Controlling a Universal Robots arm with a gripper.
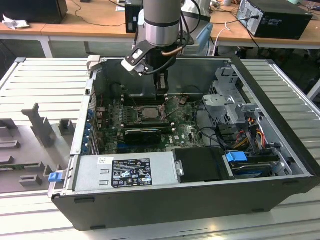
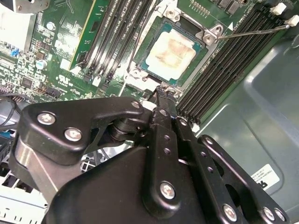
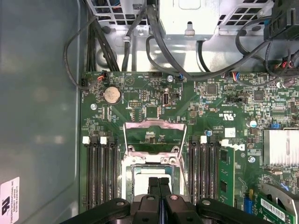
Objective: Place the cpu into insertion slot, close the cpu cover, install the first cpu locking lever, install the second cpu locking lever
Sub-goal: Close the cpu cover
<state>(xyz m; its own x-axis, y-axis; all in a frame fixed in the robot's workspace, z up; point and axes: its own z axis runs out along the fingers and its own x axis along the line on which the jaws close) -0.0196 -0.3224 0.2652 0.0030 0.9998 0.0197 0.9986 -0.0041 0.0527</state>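
The cpu (image 2: 170, 51), a silvery square with a brownish smear on top, lies in the insertion slot (image 2: 140, 74) on the green motherboard (image 1: 187, 131). The cpu cover (image 3: 155, 124) stands flipped open on the far side of the slot, its cut-out showing green board behind. A thin locking lever (image 2: 257, 31) sticks out raised beside the slot. My gripper (image 2: 163, 91) hangs just above the slot's edge, shut, with nothing visible between the black fingers (image 3: 153, 184). In the exterior view the gripper (image 1: 161, 94) reaches down into the open case over the slot (image 1: 149, 113).
Black memory slots (image 3: 100, 172) flank the slot on both sides. A silver heatsink (image 3: 280, 147) and a coin cell (image 3: 111, 95) sit on the board. The power supply (image 1: 125, 172), a black drive cage (image 1: 200, 165) and bundled cables (image 1: 242, 135) crowd the case's near and right sides.
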